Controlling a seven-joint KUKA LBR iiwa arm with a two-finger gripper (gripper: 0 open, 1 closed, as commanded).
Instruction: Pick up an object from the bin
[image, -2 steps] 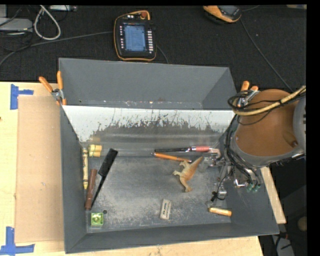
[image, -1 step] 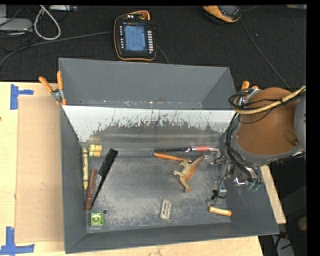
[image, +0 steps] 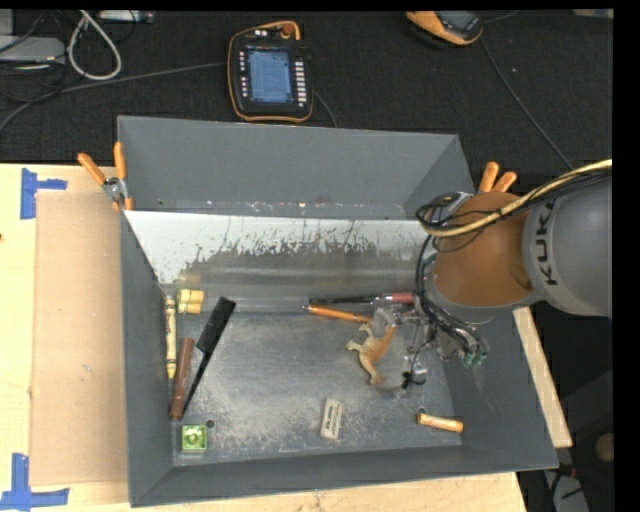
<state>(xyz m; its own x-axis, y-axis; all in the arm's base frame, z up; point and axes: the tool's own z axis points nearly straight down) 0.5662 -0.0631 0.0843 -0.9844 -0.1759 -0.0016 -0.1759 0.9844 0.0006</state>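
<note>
My gripper (image: 414, 366) hangs low over the right part of the bin floor, under the arm's orange cover. Just to its left lies a small tan toy animal (image: 371, 353), close to the gripper; whether they touch I cannot tell. An orange pencil (image: 337, 314) lies behind the toy, and a dark pen with a red end (image: 364, 298) sits along the foot of the back wall. A short orange stub (image: 440, 423) rests on the floor in front of the gripper.
A small beige tag-like piece (image: 331, 418) lies near the front middle. Along the left side lie a black comb (image: 206, 345), a brown pencil (image: 182, 377), a yellow crayon (image: 170, 335), a yellow block (image: 190, 299) and a green square piece (image: 193, 437).
</note>
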